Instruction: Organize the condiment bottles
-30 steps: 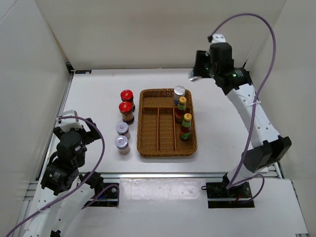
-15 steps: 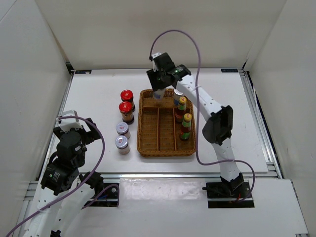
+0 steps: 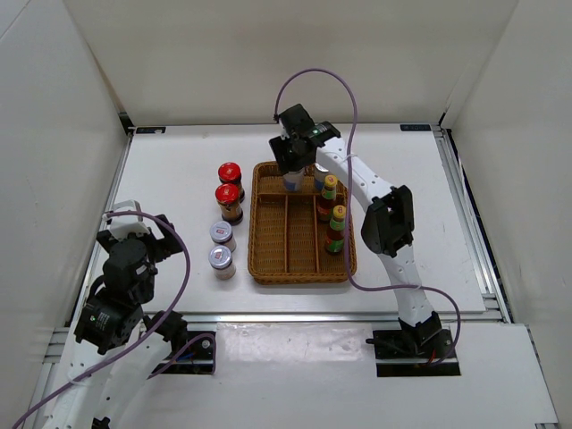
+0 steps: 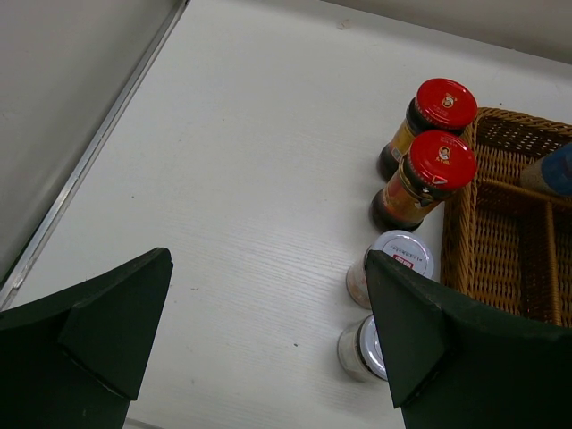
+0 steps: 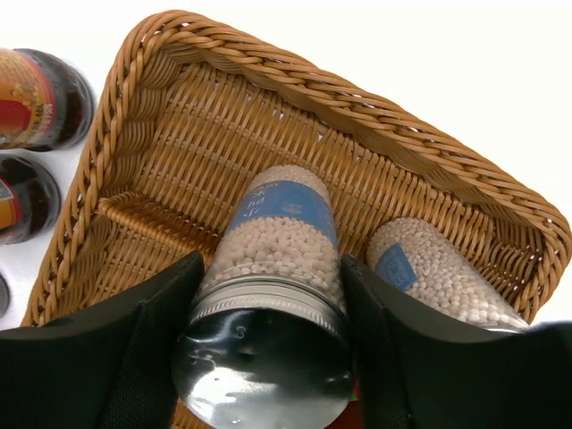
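Okay, starting far left: seeing the left gripper point(image 4: 268, 340) spread as wide as it goes over the bare table point(image 3: 179, 161), holding nothing and sitting well apart from every bottle.

Moving right, got two red-lidded jars point(image 3: 230, 172) and, just nearer, two short silver-lidded jars point(image 3: 222, 232). All four upright in a line on the table, just beside the left wall of the wicker tray point(image 3: 304, 279). None of them in the tray yet.

Then over the tray's far end: seeing the right gripper point(image 5: 268, 349) closed partway around a silver-capped white bottle point(image 5: 286, 241), with fingers point(image 5: 152, 349) pressing either side just below the cap and the base pointing down into the far compartment. Can't tell whether the base is touching the wicker floor.

Just right of that, spotting the matching white bottle point(image 5: 429, 273) standing in the far right corner. Nearer along the right-hand compartment, two yellow-capped red sauce bottles point(image 3: 338, 228), also upright.

Looks like the set-down step for this bottle, pairing it with its twin. Next up, probably: lower until the base sits flat, spread the fingers, lift straight up without clipping the neighbour. After that, on to the four jars outside the tray.
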You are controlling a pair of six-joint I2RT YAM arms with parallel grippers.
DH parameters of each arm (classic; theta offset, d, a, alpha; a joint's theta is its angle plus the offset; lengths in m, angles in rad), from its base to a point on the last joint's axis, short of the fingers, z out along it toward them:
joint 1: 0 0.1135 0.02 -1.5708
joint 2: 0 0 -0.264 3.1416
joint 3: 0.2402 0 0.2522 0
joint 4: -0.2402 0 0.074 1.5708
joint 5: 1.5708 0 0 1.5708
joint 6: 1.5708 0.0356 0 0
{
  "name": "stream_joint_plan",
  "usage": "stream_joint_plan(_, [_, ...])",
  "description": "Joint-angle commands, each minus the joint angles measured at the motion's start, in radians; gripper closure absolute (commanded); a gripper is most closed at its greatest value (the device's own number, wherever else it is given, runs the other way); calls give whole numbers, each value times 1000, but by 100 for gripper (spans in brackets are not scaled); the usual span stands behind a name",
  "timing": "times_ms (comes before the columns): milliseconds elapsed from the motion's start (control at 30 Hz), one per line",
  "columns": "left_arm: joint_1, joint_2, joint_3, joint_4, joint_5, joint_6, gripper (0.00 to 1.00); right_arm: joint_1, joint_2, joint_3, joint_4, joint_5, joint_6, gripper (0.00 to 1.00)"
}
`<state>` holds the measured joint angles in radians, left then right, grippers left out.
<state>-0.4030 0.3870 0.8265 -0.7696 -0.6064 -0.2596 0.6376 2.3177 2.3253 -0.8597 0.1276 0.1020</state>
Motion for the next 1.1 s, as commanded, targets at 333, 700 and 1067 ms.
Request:
stream_joint_plan(333, [-3, 67, 5, 20, 16, 26, 0, 4, -311, 105, -47, 203, 54, 0])
stream_joint_plan(700, [-3, 189, 31, 55, 323, -1, 0, 43, -1244, -671, -131, 437, 212, 0])
stream_joint_plan(1067, [-13, 670, 86, 38, 631, -145, 2, 34, -1544, -849, -596, 403, 513, 0])
